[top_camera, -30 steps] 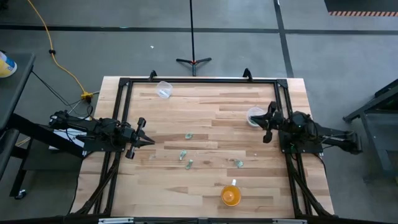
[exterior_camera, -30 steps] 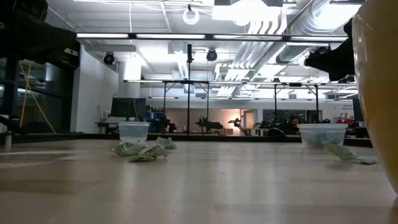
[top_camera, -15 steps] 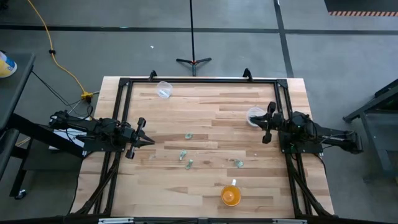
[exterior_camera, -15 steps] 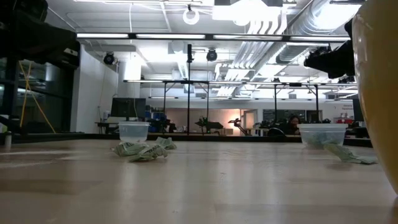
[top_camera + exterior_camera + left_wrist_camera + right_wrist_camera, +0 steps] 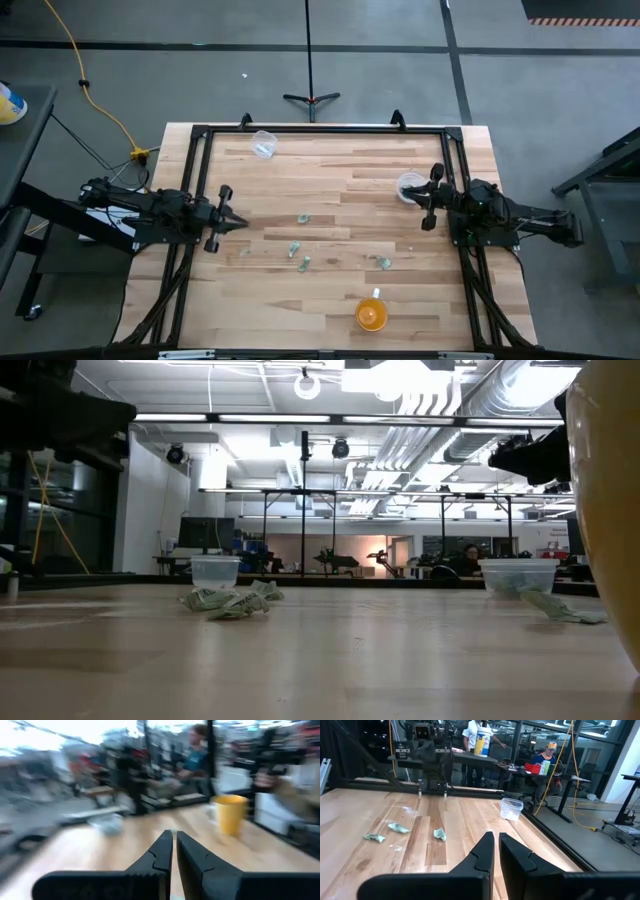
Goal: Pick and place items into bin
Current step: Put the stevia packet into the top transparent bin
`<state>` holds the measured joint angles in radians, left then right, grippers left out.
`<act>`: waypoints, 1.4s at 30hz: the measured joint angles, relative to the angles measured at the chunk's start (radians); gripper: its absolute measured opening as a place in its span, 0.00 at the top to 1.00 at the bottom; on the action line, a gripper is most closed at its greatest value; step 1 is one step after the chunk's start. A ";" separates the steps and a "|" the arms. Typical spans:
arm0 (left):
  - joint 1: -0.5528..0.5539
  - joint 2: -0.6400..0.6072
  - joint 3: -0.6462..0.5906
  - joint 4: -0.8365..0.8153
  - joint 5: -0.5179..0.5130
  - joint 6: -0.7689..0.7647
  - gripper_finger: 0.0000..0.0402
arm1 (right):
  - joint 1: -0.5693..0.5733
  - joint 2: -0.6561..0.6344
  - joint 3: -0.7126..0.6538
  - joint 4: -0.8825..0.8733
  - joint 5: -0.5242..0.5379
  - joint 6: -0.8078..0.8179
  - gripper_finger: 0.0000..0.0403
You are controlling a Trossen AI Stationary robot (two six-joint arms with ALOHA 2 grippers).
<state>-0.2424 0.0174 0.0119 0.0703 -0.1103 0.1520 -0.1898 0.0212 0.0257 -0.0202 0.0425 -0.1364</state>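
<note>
Counter (image 5: 340,290): pale wooden planks inside a dark frame, seen from above.
Left pincer (image 5: 229,220): at the left edge of the counter, about halfway along it, fingers pressed nearly together with only a thin slit between them in its own wrist view, holding nothing.
Right pincer (image 5: 428,197): at the right edge, just beside a clear cup (image 5: 408,186), fingers close together and empty.
Scraps (image 5: 303,218): small pale green-grey crumpled bits lying loose near the middle of the counter, one at (image 5: 294,248), one at (image 5: 305,264), another at (image 5: 383,262) toward the right; well apart from both pincers.
Second clear cup (image 5: 264,143): near the far edge, left of centre, with something pale inside.
Orange cup (image 5: 371,314): upright near the near edge, right of centre.
Low view: two scraps (image 5: 232,600) lie before a clear cup (image 5: 215,571).
</note>
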 joint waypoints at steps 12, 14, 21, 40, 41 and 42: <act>0.000 -0.001 0.000 0.114 -0.238 0.108 0.84 | 0.000 0.000 -0.001 0.004 0.024 -0.003 0.95; 0.000 0.000 0.000 0.113 -0.241 0.105 0.84 | 0.000 0.000 -0.001 0.004 0.024 -0.003 0.95; 0.000 0.000 0.000 0.150 -0.332 0.105 0.84 | 0.000 0.000 -0.001 0.003 0.023 -0.003 0.96; 0.000 0.000 0.000 0.277 -0.338 0.021 0.40 | 0.000 0.000 -0.001 0.003 0.022 -0.010 0.95; 0.000 0.000 0.000 0.293 -0.338 0.004 0.36 | 0.000 0.000 -0.001 0.003 0.022 -0.019 0.95; 0.000 0.001 0.000 0.313 -0.338 -0.018 0.33 | 0.000 0.000 -0.001 0.003 0.022 -0.025 0.95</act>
<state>-0.2420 0.0186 0.0120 0.3831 -0.4480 0.1341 -0.1901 0.0216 0.0250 -0.0174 0.0643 -0.1618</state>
